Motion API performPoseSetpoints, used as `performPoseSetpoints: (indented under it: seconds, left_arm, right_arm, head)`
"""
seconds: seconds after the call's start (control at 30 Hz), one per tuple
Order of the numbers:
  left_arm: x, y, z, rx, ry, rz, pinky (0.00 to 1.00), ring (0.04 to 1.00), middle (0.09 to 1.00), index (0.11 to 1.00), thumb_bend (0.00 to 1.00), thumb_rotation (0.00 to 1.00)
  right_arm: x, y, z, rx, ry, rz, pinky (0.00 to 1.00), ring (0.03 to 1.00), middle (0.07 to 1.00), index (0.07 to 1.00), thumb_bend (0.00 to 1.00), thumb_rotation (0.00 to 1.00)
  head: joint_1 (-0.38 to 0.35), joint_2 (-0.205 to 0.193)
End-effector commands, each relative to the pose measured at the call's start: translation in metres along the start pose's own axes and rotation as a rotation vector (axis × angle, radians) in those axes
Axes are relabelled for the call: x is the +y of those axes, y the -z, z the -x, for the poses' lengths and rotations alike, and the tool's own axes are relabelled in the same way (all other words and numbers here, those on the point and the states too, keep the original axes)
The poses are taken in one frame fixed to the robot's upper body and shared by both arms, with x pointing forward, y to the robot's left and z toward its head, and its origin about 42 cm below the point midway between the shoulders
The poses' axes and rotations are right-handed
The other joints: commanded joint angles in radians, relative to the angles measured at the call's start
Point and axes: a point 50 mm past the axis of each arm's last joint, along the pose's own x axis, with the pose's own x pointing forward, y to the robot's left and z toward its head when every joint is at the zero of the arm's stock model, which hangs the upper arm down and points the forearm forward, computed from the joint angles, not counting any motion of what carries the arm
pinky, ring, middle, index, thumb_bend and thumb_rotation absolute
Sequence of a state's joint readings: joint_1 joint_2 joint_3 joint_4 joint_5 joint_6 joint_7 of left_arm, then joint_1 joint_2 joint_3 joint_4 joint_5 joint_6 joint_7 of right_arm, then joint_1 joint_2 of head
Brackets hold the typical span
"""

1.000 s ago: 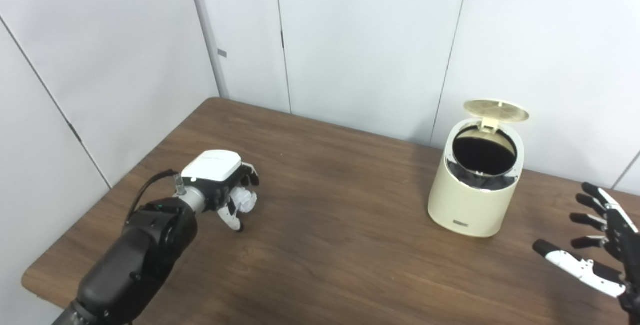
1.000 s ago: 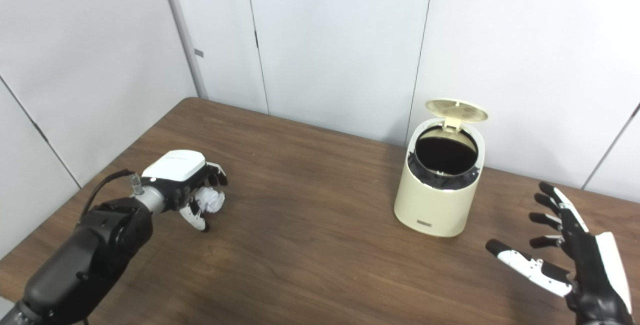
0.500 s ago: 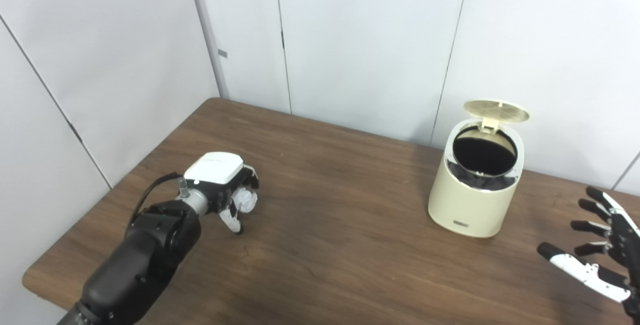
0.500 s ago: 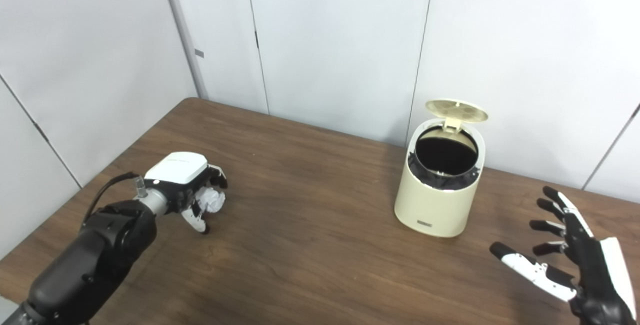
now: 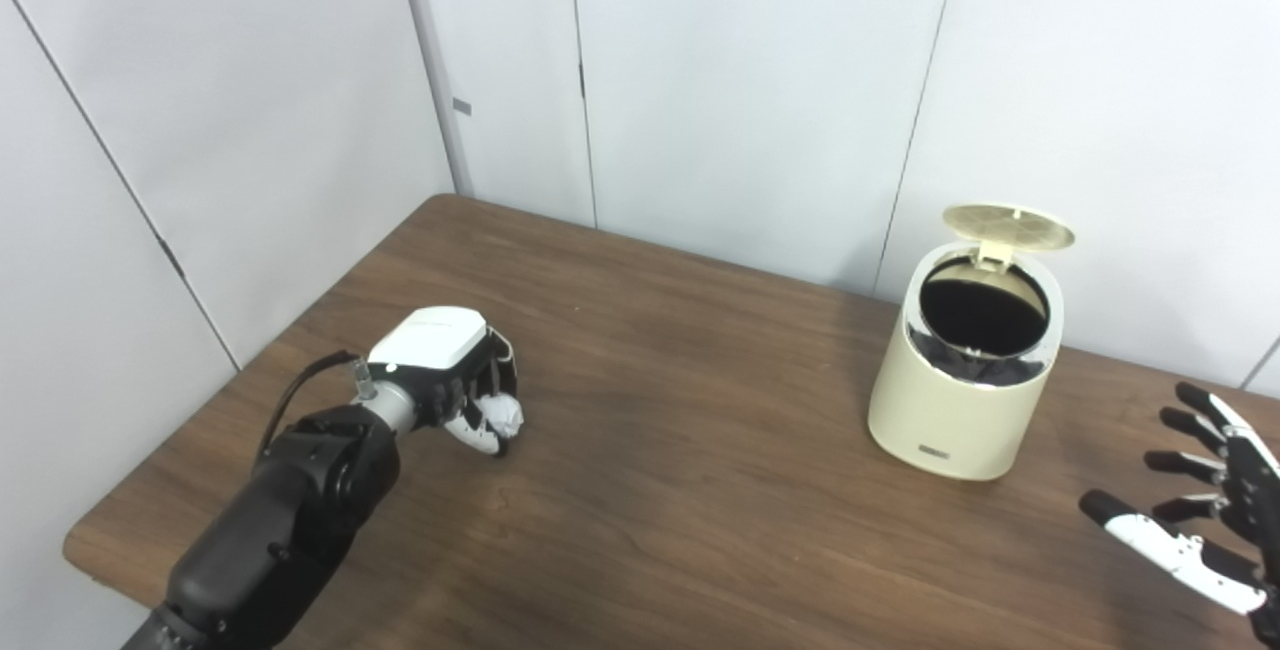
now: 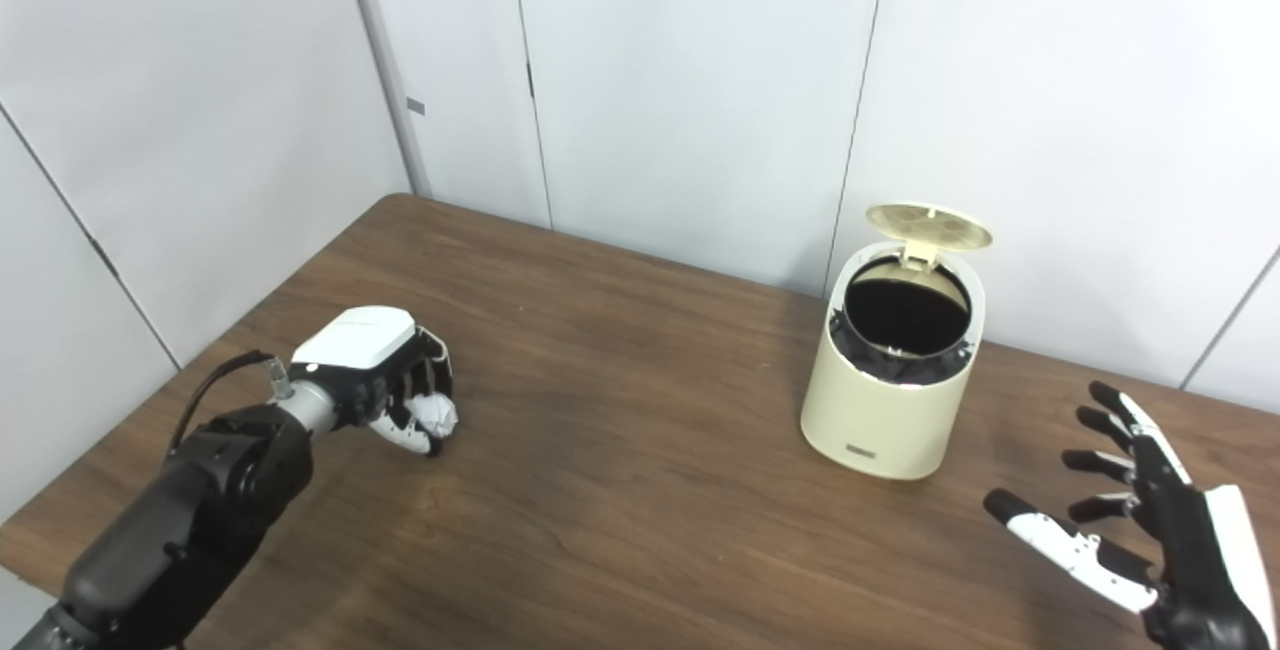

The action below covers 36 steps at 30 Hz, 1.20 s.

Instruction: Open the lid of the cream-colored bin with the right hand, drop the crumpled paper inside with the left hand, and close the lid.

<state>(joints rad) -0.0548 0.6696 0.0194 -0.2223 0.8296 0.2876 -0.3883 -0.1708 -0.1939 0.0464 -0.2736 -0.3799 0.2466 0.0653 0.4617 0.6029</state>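
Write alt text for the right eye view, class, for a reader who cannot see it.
A robot's left hand is closed around a crumpled paper low over a brown wooden table, far from a cream-colored bin whose lid stands open. The right hand hangs open, fingers spread, near the table's right edge beside the bin. White wall panels stand behind.

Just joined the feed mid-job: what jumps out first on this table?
The cream-colored round bin stands at the table's far right with its lid flipped up, dark inside showing. On the left, the left hand has its fingers curled around the white crumpled paper low over the brown wooden table. The right hand hangs open at the near right.
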Motion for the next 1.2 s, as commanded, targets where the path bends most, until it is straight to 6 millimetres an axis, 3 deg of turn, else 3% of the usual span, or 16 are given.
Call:
performPoseSetpoints:
  seconds: [0.0,0.13,0.57,0.8,0.93,1.17]
  left_arm:
    - [0.003,-0.003,-0.003,-0.021,-0.016,-0.012,0.39,0.403,0.494,0.519,0.50,0.00]
    - [0.003,-0.004,-0.002,-0.015,-0.012,-0.012,0.36,0.393,0.494,0.520,0.50,0.00]
    - [0.007,-0.008,0.002,-0.057,-0.086,0.019,0.42,0.406,0.490,0.501,0.50,0.00]
    - [0.036,-0.029,0.011,-0.112,-0.186,0.040,0.33,0.367,0.458,0.533,0.50,0.00]
    - [0.057,-0.046,0.016,-0.172,-0.277,0.050,0.36,0.384,0.483,0.514,0.50,0.00]
    - [0.073,-0.073,0.017,-0.216,-0.369,0.115,0.28,0.351,0.456,0.542,0.49,0.00]
  right_arm:
    - [-0.010,-0.014,-0.005,-0.060,0.044,0.014,0.50,0.720,0.851,0.889,0.74,0.48]
    - [-0.010,-0.015,-0.004,-0.057,0.041,0.010,0.51,0.728,0.855,0.890,0.73,0.47]
    - [-0.008,-0.014,-0.005,-0.047,0.036,0.000,0.54,0.746,0.858,0.892,0.71,0.45]
    - [-0.012,-0.014,-0.007,-0.044,0.045,0.021,0.54,0.739,0.855,0.887,0.71,0.44]
    - [-0.010,-0.013,-0.007,-0.043,0.042,0.019,0.52,0.734,0.856,0.885,0.71,0.43]
    - [-0.003,-0.016,-0.007,-0.037,0.030,0.013,0.57,0.772,0.872,0.894,0.68,0.37]
  head:
    - [0.001,0.004]
    - [0.001,0.004]
    - [-0.006,0.005]
    - [-0.010,0.004]
    - [-0.018,0.003]
    - [-0.064,-0.004]
